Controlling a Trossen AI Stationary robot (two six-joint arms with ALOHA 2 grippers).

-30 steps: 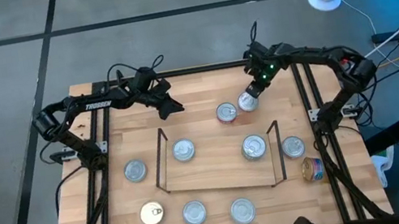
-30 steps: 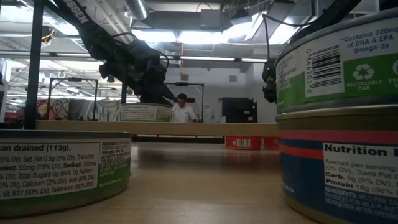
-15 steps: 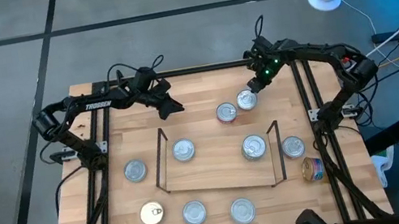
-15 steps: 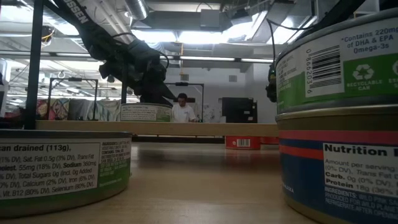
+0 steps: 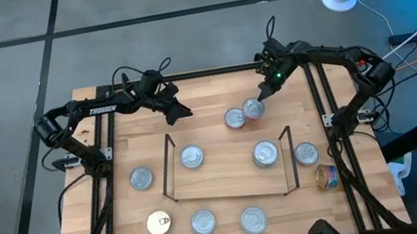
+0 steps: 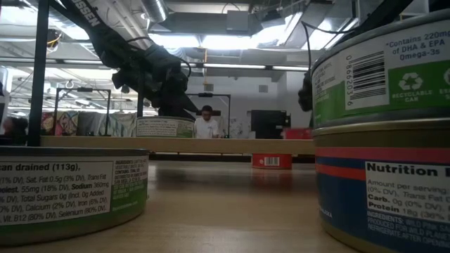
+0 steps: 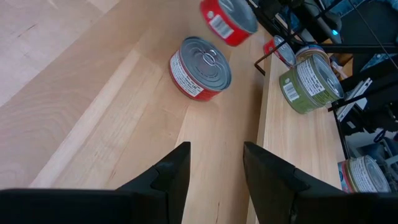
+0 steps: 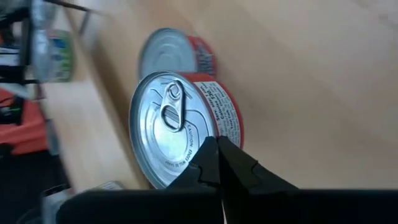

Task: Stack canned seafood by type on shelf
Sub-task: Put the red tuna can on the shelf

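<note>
Red-sided tin (image 5: 253, 108) is hanging in the right pincer (image 5: 260, 99), pinched by its rim above another tin (image 5: 234, 118), behind the shelf (image 5: 229, 184). The left pincer (image 5: 183, 111) is waiting, fingers apart, empty.

Over the last second the right end effector (image 5: 257, 107), closed on a red-labelled tin (image 5: 253, 108), carried it a little leftward across the far part of the counter (image 5: 207, 110), until it overlapped the edge of the second red-labelled tin (image 5: 234, 118) lying behind the shelf (image 5: 228, 180). In the low view the carried tin (image 6: 296, 133) rose clear of the counter and hung above shelf-board level, so only the second tin (image 6: 271, 161) remained on the wood.
</note>
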